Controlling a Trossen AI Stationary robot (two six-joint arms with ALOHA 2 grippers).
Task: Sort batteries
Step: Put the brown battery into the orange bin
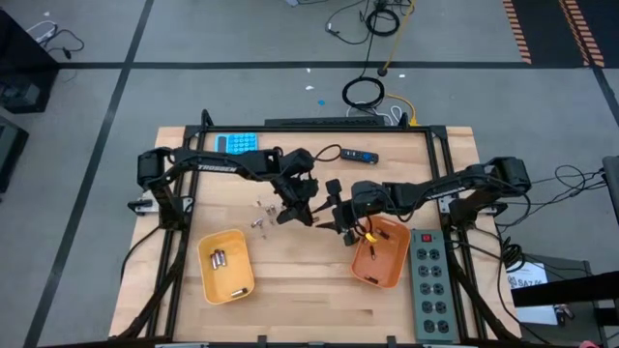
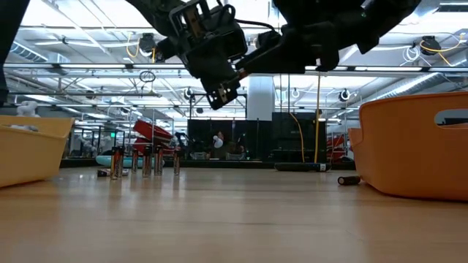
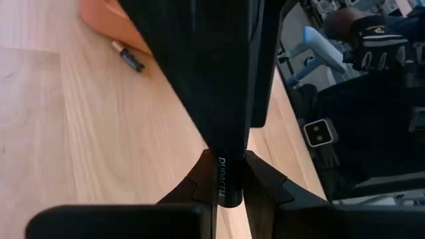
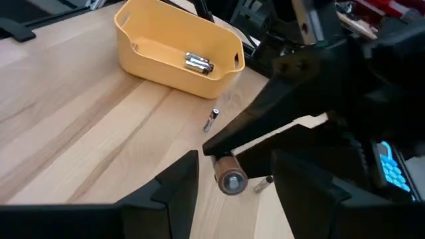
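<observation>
My left gripper (image 1: 298,211) is shut on a black battery with a copper end (image 4: 230,176), above the table's middle. My right gripper (image 4: 232,179) is open. Its two fingers stand on either side of that battery's free end with a gap on both sides. More batteries (image 1: 263,208) stand and lie on the wood to the left of the grippers, several of them upright (image 2: 146,161). The yellow tray (image 1: 225,263) near the front left has a few batteries (image 4: 198,63) lying in it. An orange tray (image 1: 380,251) sits at the front right. My left gripper pinches the battery's black lettered body (image 3: 222,174) between its two fingers (image 3: 262,182). The battery lies along the fingers, and its copper end (image 4: 230,178) sticks out past their tips toward my right gripper. It is held clear above the table.
One loose battery (image 3: 127,56) lies on the wood beside the orange tray, another (image 4: 211,119) near the yellow tray. A grey power strip (image 1: 430,280) lies at the right edge. A black gadget with a blue end (image 1: 360,155) and a blue pad (image 1: 237,143) lie at the far side.
</observation>
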